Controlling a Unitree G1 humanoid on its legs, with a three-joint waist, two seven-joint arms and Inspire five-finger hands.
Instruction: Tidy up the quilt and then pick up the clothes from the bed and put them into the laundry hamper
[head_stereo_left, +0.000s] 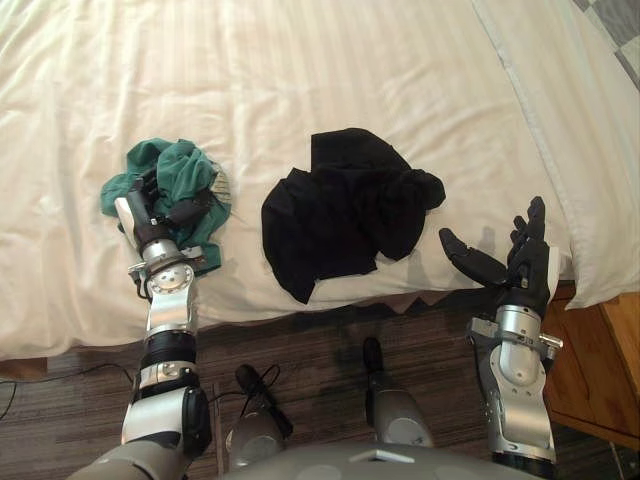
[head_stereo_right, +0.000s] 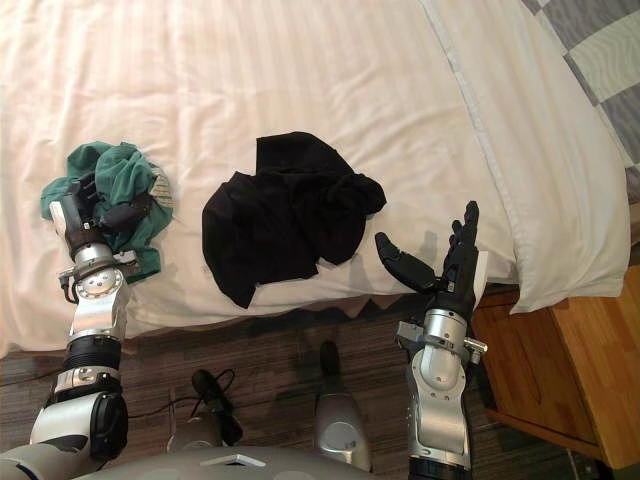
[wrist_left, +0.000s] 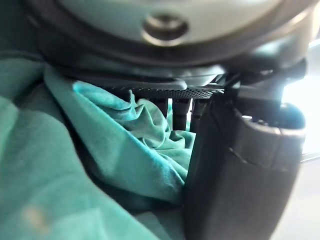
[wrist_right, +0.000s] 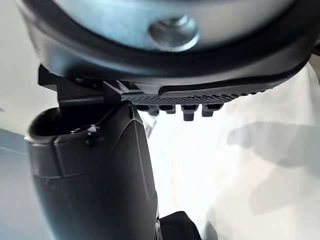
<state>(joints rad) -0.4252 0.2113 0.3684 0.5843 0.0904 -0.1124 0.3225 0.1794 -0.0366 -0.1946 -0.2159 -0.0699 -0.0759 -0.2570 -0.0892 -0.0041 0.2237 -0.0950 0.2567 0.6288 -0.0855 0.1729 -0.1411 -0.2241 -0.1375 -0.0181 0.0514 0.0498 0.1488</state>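
Observation:
A crumpled green garment (head_stereo_left: 182, 178) lies near the bed's front edge at the left. My left hand (head_stereo_left: 150, 215) sits in it, its fingers and thumb curled round folds of the green cloth (wrist_left: 140, 145). A black garment (head_stereo_left: 345, 210) lies bunched in the middle of the white quilt (head_stereo_left: 330, 70). My right hand (head_stereo_left: 520, 255) hovers at the bed's front edge to the right of the black garment, its fingers straight and its thumb spread, holding nothing. A corner of the black garment (wrist_right: 177, 227) shows to the left of the right hand.
The white quilt's folded edge lies along the bed's right side. A wooden nightstand (head_stereo_right: 560, 380) stands at the lower right beside the bed. Dark wood floor (head_stereo_left: 300, 350) runs along the bed's front edge.

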